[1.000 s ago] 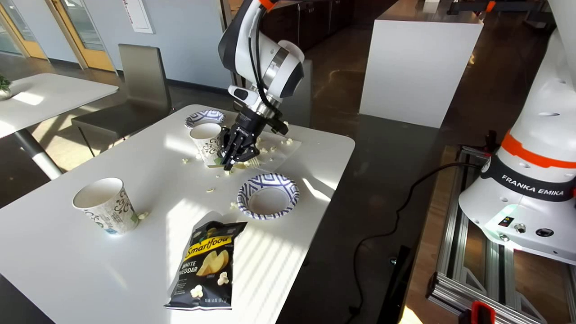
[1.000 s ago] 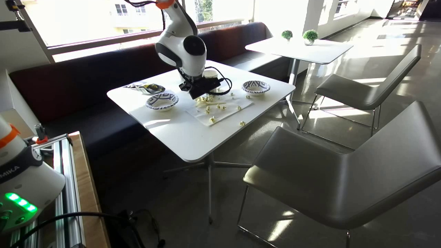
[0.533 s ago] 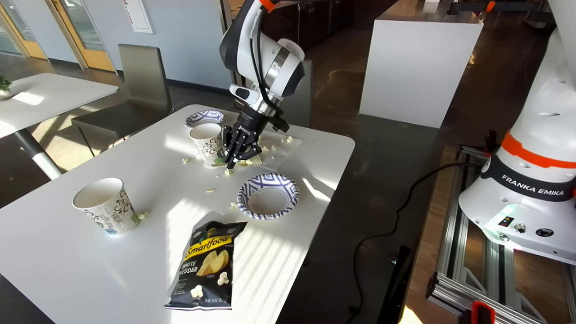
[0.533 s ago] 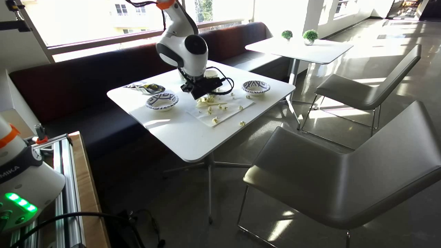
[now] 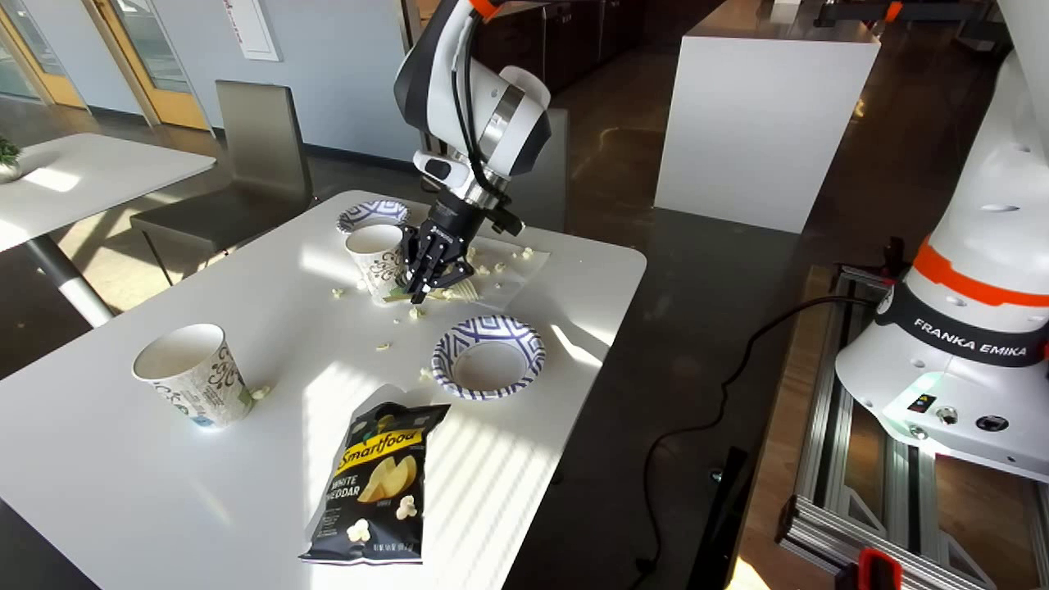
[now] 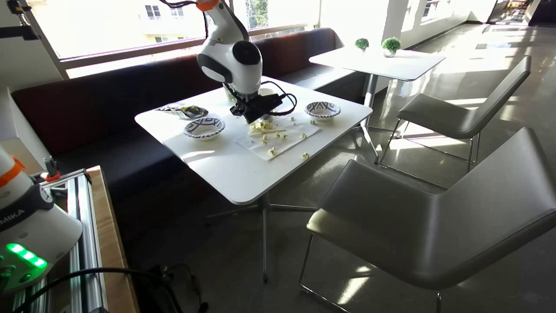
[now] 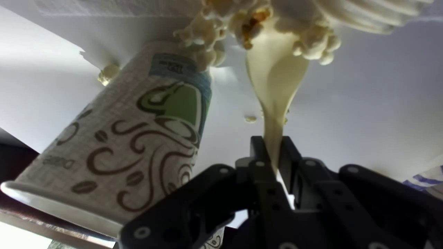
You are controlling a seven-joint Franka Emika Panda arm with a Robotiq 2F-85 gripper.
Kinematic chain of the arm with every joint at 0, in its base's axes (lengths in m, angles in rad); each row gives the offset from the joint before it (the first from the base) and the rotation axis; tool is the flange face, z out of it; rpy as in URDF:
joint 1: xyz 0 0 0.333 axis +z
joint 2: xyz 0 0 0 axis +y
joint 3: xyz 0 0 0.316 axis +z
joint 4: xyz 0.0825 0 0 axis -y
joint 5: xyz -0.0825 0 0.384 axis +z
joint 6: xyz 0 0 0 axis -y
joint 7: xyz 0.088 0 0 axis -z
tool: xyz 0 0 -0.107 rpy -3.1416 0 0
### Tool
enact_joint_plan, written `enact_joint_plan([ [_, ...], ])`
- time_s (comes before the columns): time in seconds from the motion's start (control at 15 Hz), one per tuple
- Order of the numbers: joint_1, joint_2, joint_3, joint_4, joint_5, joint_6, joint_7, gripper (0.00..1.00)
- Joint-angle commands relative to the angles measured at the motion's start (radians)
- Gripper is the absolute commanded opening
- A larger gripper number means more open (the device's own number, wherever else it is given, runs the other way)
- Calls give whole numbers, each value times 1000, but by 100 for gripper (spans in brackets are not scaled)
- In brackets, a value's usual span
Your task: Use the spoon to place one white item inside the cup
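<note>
The pale spoon [image 7: 277,74] is between my gripper's fingers [image 7: 258,152]. My gripper [image 7: 273,145] is shut on its handle, low over the table. The spoon's far end is hidden under several white popcorn pieces [image 7: 316,43]. A patterned paper cup [image 7: 121,145] stands close beside the gripper, left in the wrist view. In an exterior view the cup [image 5: 375,254] is upright, partly behind the gripper [image 5: 420,293]. More popcorn [image 6: 262,125] lies in a heap and scattered on a white sheet [image 6: 284,145]. Whether any piece rests in the spoon's bowl cannot be told.
A second paper cup [image 5: 197,377] stands nearer that camera. Two patterned bowls [image 5: 488,357] [image 6: 322,110] and a black snack bag [image 5: 381,483] are on the table. A pale ridged thing [image 7: 373,14], like fork tines, lies beside the popcorn.
My gripper, shut on the spoon, has shifted slightly. The sheet and its popcorn have slid slightly to the right in an exterior view. The cups stay put.
</note>
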Motion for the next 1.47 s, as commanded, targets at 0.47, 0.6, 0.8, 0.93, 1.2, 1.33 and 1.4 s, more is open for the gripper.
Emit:
enact_joint_plan([
  [0.47,36,35,-7,28,-49,120,-90,3],
  [0.6,47,35,-13,19,-60,129,-57,3],
  [0.8,43,38,-4,18,-48,103,-41,3],
  [0.93,41,37,5,19,-31,98,-32,3],
  [1.2,44,33,14,15,-18,97,41,3],
  [1.33,48,30,15,11,-22,96,87,3],
  [1.4,50,29,13,8,-26,98,109,3],
])
